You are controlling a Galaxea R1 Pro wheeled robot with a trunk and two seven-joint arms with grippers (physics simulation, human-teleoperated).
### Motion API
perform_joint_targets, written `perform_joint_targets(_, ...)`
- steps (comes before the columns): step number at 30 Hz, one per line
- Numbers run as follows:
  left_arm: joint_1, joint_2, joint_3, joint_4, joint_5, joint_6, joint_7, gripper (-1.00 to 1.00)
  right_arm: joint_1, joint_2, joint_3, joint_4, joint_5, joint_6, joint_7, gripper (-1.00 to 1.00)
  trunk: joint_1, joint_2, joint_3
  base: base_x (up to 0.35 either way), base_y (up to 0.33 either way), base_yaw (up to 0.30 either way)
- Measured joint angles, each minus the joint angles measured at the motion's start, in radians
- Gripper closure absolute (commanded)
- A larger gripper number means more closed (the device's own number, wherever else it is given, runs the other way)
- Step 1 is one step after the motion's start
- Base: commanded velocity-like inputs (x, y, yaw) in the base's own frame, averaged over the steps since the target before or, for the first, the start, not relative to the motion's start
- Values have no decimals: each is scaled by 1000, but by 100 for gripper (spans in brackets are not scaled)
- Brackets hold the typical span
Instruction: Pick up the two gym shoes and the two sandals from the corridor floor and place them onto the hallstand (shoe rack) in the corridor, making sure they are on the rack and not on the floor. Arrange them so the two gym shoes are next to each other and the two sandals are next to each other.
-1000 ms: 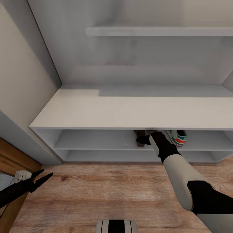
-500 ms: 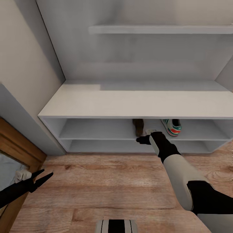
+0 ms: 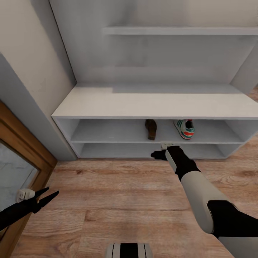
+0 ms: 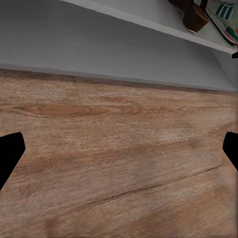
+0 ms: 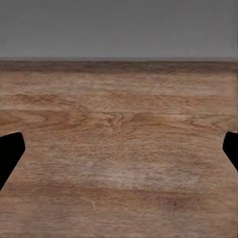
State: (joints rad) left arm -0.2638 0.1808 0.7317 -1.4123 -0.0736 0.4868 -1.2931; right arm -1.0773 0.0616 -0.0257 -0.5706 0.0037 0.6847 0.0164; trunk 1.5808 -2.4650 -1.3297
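You are looking at one gym shoe (image 3: pixel 185 128) and one sandal (image 3: pixel 151 129), both sitting on the same low shelf of one hallstand (image 3: pixel 150 106). You are seeing two low shelves under its bench top and one upper shelf (image 3: pixel 179 30) above. Two grippers are showing: the left gripper (image 3: pixel 50 195) and the right gripper (image 3: pixel 157 155).

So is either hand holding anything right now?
No. The right hand and left hand are open and empty; one sandal and one gym shoe sit on the rack.
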Motion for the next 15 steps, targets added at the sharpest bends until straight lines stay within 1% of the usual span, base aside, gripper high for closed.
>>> perform_joint_targets(4,0,0,0,1,0,0,0,-100,0,0,0,0,4,0,0,-100,0,0,0,-98,0,0)
perform_joint_targets(15,0,0,1,1,0,0,2,-100,2,0,0,0,7,-2,5,-100,0,0,0,-11,0,0)
